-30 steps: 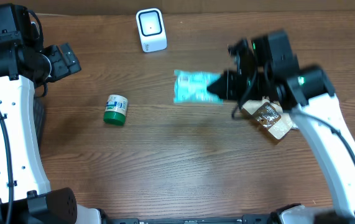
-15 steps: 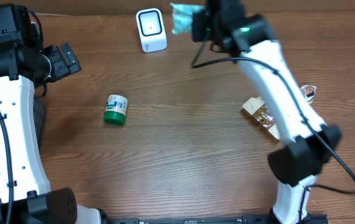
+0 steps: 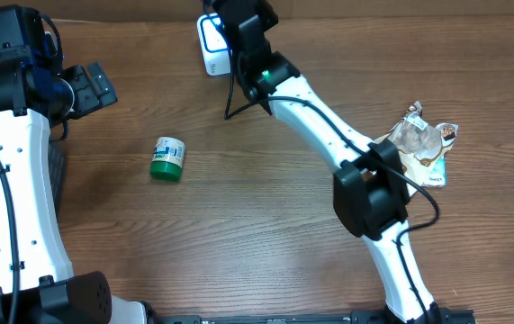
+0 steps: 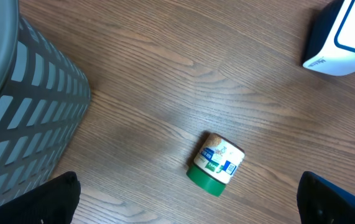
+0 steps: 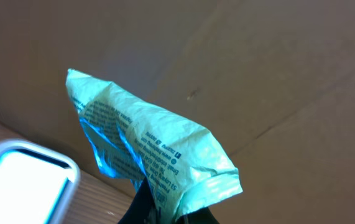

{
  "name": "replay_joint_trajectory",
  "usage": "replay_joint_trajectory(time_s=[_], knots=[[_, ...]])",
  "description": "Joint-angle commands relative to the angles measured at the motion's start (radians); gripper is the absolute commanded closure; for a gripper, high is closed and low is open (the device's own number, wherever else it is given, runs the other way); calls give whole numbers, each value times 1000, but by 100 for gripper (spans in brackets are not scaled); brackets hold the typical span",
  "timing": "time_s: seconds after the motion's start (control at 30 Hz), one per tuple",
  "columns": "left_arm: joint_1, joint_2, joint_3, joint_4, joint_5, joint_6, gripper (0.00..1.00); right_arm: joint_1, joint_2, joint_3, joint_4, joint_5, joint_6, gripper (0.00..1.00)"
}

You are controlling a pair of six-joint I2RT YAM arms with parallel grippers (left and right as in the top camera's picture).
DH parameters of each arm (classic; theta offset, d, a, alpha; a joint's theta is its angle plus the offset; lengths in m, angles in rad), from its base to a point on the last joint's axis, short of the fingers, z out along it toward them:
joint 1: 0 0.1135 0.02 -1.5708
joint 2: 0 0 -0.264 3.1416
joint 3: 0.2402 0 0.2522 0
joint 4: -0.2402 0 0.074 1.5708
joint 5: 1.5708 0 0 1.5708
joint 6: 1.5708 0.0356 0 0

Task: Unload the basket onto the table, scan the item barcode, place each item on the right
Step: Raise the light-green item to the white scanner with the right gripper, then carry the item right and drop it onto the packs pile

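My right gripper [image 5: 165, 210] is shut on a crumpled teal packet [image 5: 155, 149] with small print on it, holding it up just above the white barcode scanner [image 5: 20, 182]. From overhead, the right gripper [image 3: 236, 20] hangs over the scanner [image 3: 207, 52] at the table's back edge and hides the packet. A green-lidded jar [image 3: 167, 158] lies on its side at the left of the table. The left gripper [image 3: 93, 86] is open, high above the jar [image 4: 217, 165], with nothing between its fingers.
A grey slatted basket [image 4: 22, 112] stands at the far left. Several snack packets [image 3: 423, 146] lie at the right edge. A cardboard wall [image 5: 258, 68] runs behind the table. The right arm's white links [image 3: 320, 117] cross the table's middle.
The right arm has swung the teal packet from mid-table to the back, left and over the scanner. The packets at the right are now uncovered. The left arm has not moved.
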Motion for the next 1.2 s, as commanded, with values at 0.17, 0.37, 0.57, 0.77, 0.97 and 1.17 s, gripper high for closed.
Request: replay_joint_trajectory(time_s=[0.17,0.37,0.57,0.77,0.97,1.17], knots=[[-1,6,-5,0,-6,11,0,-4,83,29,92,71,-210,96],[-1,6,-5,0,-6,11,1,8,83,29,102,60,-210,96],[-1,6,-5,0,-6,11,0,14,83,29,64,56,-209,96],[-1,6,-5,0,-6,11,1,14,83,29,65,53,-209,96],[-1,6,-5,0,-6,11,1,16,79,29,66,53,-200,96],[-1,6,-5,0,-6,11,1,16,-16,29,-12,12,37,96]])
